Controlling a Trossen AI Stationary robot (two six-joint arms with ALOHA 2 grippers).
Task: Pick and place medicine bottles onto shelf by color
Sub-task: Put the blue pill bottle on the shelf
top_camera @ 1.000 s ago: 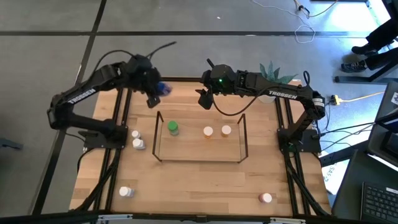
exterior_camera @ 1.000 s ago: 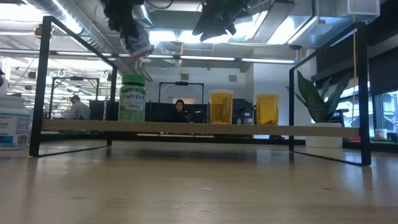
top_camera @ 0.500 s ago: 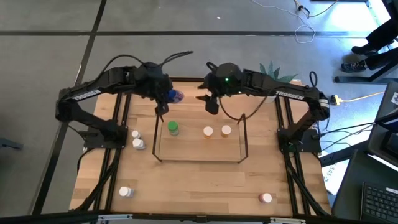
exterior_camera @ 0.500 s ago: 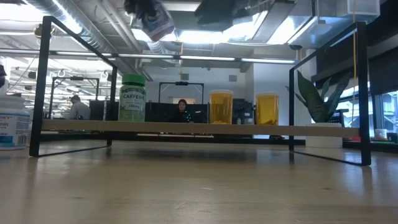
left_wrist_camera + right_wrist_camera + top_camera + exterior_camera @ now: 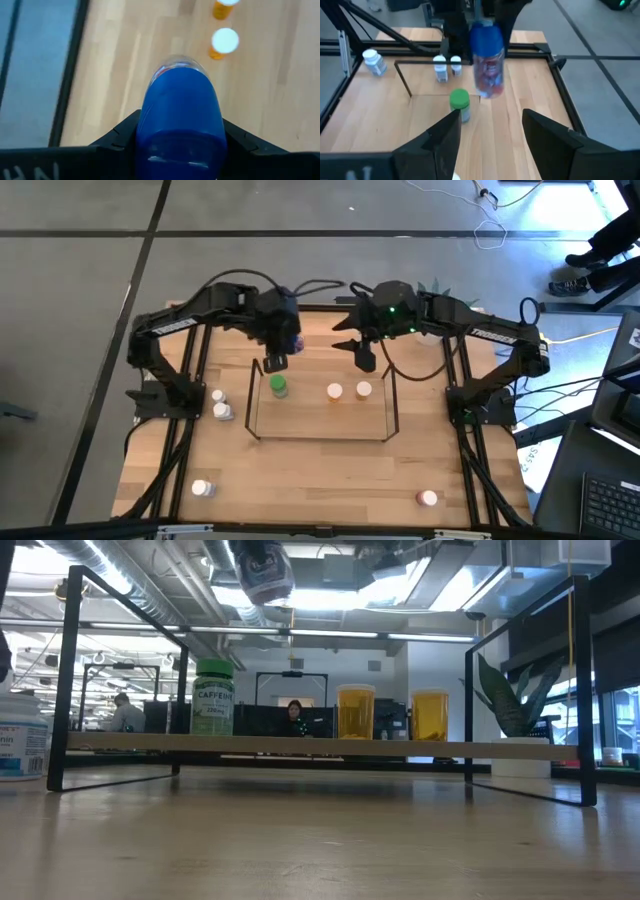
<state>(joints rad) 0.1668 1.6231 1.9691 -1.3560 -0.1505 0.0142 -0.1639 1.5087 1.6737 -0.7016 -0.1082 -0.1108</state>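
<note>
Left gripper (image 5: 180, 145) clamps blue-capped bottle (image 5: 487, 60) above shelf (image 5: 320, 438). Right gripper (image 5: 490, 135) open, empty. Green bottle (image 5: 213, 698) label reads "CAFFEINE".

The green-capped bottle (image 5: 214, 698) on the shelf (image 5: 300, 746) reads "CAFFEINE"; nothing else is legible.

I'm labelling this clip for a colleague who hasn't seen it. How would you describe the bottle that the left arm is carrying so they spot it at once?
Start at the low dark wire shelf in the middle of the light wood table. Above its far left corner, the left end effector grips a clear bottle with a big blue cap. It is the only blue-capped bottle and the only one in the air; the green-capped bottle stands on the shelf beneath.
</note>
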